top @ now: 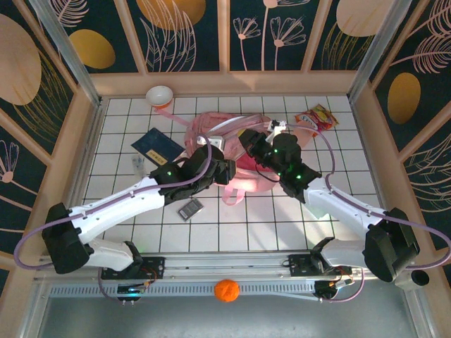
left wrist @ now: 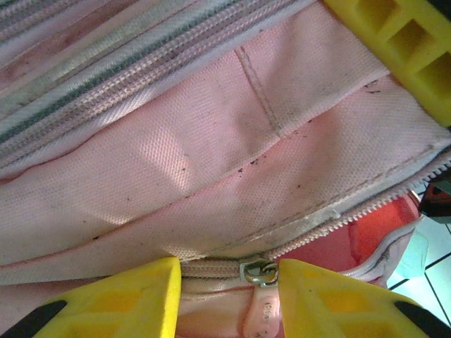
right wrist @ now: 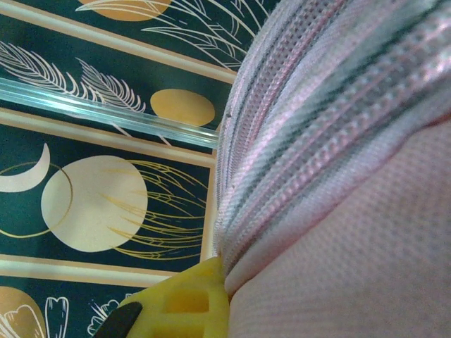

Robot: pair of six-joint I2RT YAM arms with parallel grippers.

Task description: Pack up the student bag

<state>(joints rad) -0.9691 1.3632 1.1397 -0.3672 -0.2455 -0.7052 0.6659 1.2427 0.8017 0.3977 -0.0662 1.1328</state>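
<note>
We place the student bag [top: 236, 151] mid-table [top: 282, 225]. Left of it lies a booklet [top: 156, 146], and behind that, at the far edge, a bowl [top: 160, 95]. A packet [top: 315, 118] lies far right, a flat device [top: 190, 208] before the bag, and a ball [top: 226, 290] nearest. A zipper pull [left wrist: 258, 272] sits between the left gripper's [left wrist: 227, 296] fingers.

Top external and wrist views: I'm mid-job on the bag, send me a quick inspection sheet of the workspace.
Surface: white tiled table, no spill seen.
Job's things: student bag mid-table, both grippers at it; one zip partly open, red inside showing.
Clutter: bowl, dark blue booklet, snack packet, small dark device, orange ball by the near rail.
Grippers: left gripper open, fingers either side of a zip pull; right gripper shut, apparently pinching the bag's edge.
Cables: lavender cables along both arms, no snag seen.
Surroundings: floral wall panels in a wooden frame.
</note>
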